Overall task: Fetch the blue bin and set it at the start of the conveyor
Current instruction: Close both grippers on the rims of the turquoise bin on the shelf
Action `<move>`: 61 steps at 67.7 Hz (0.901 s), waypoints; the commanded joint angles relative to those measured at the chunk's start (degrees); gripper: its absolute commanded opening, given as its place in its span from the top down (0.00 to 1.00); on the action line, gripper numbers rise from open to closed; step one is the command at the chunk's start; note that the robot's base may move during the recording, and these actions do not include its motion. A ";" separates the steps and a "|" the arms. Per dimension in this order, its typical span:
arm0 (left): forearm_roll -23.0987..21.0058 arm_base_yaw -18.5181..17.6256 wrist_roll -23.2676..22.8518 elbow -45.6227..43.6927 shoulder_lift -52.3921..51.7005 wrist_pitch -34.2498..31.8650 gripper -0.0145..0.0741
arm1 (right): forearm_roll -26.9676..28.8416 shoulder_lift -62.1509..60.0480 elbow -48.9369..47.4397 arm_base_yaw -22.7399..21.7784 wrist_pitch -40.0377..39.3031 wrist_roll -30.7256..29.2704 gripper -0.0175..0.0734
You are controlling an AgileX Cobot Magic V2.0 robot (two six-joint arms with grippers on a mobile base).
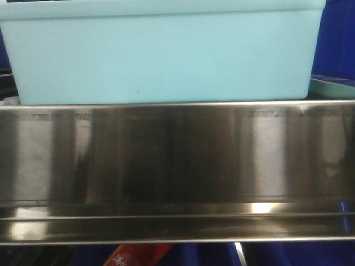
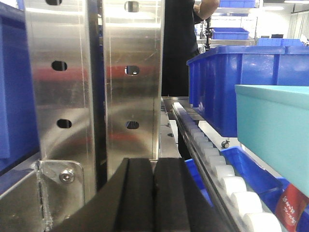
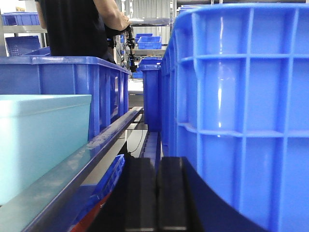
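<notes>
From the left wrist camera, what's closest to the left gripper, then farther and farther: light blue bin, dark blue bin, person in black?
1. The pale blue bin, on the right, closest to the left gripper.
2. The dark blue bin, behind it on the right.
3. The person in black, far back, center.

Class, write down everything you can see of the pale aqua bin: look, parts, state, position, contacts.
The blue bin is a pale aqua rectangular plastic-looking tub with plain smooth walls, rounded corners and a thick rim. It stands upright behind the stainless-steel tray edge, which hides its base. Dark-blue ribbed bins stand behind it. Its inside is not visible.
</notes>
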 commanded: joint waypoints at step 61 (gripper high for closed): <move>-0.36 -0.46 0.07 -0.19 -0.21 -7.25 0.96 | 0.18 -0.21 -0.01 0.21 -2.37 -0.46 0.99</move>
